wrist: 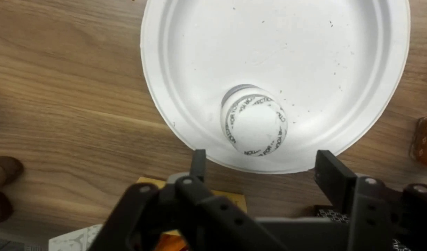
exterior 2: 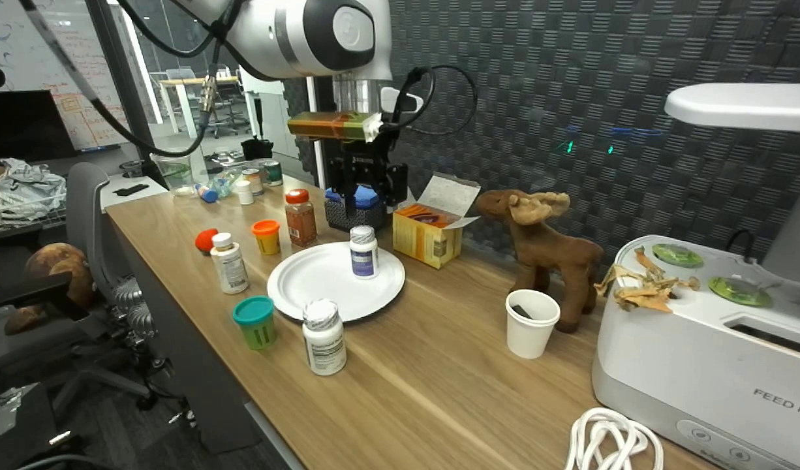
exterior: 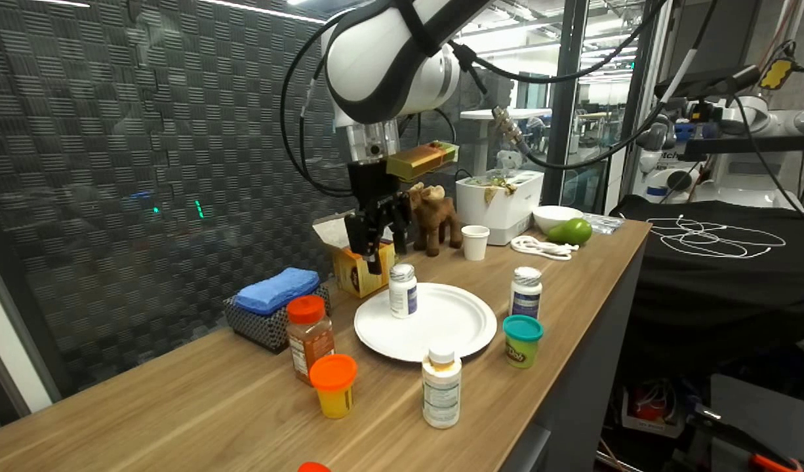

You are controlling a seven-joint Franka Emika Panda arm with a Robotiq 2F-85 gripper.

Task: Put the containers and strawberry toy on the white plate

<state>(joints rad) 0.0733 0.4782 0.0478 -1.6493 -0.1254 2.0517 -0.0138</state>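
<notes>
A robot's black pincer (wrist: 261, 162) hangs near the top of a white pill bottle (exterior: 402, 296), fingers (wrist: 333, 174) spread wide and standing apart from it. The bottle is upright on a round white plate (exterior: 451, 324), close to the edge nearest an open yellow carton (exterior: 364, 273). Other containers stand around the plate on the wooden surface (exterior: 179, 406): a second white pill bottle (exterior: 526, 296) near a green tub with a teal lid (exterior: 522, 344), a plain-capped white bottle (exterior: 441, 391), a yellow tub with an orange lid (exterior: 334, 387), and, just beside it, a red-lidded spice jar (exterior: 310, 341). In an exterior view, a rounded red object (exterior 2: 205, 241) peeks out from behind the plain-capped white bottle. A brown toy moose (exterior: 435, 219) and a white paper cup (exterior: 475, 243) stand farther off.
</notes>
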